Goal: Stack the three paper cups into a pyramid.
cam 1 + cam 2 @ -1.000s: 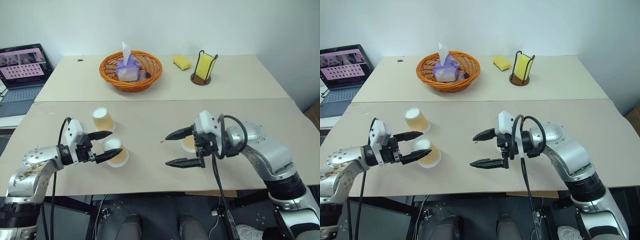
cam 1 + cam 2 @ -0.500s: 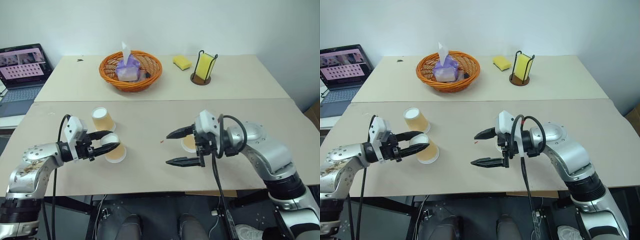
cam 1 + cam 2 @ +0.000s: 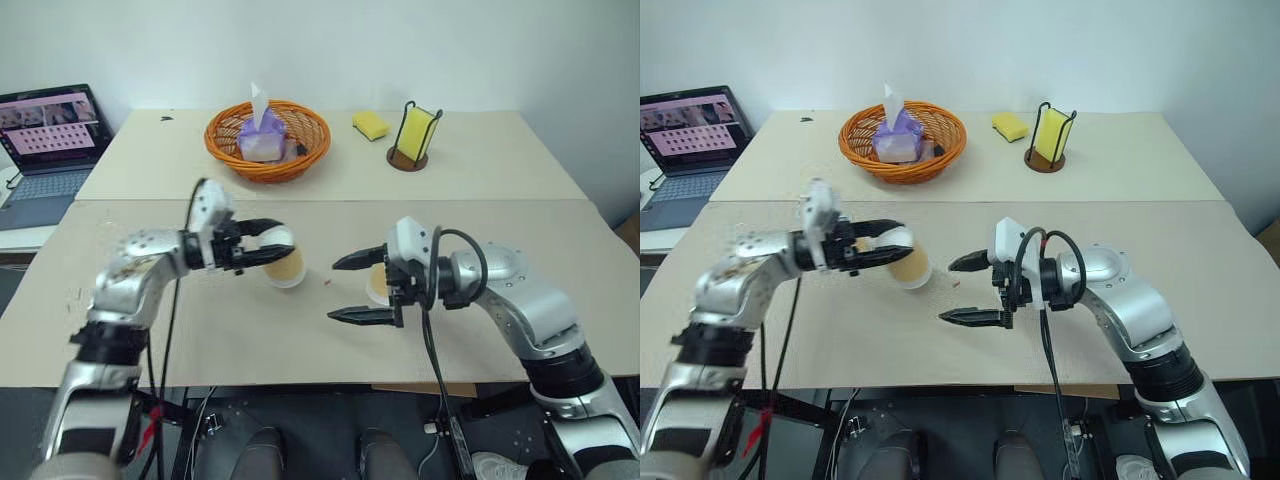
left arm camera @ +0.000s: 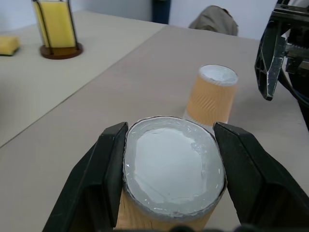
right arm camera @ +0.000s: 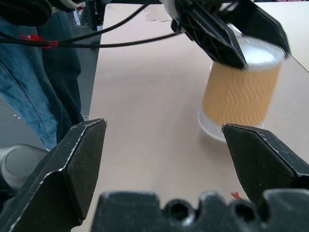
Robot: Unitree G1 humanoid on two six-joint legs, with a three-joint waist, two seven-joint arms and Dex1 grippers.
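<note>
My left gripper (image 3: 268,250) is clamped on one paper cup (image 3: 283,264), held upside down near mid-table; whether it clears the table I can't tell. My right gripper (image 3: 354,288) hangs just right of it, jaws spread wide, holding nothing. A second cup (image 4: 212,94) stands upside down on the near table (image 3: 300,330), partly behind my right gripper. On the far table, an orange wicker basket (image 3: 266,140) with a tissue pack, a yellow sponge (image 3: 370,124) and a sponge holder (image 3: 412,136). Laptop (image 3: 50,135) at far left.
</note>
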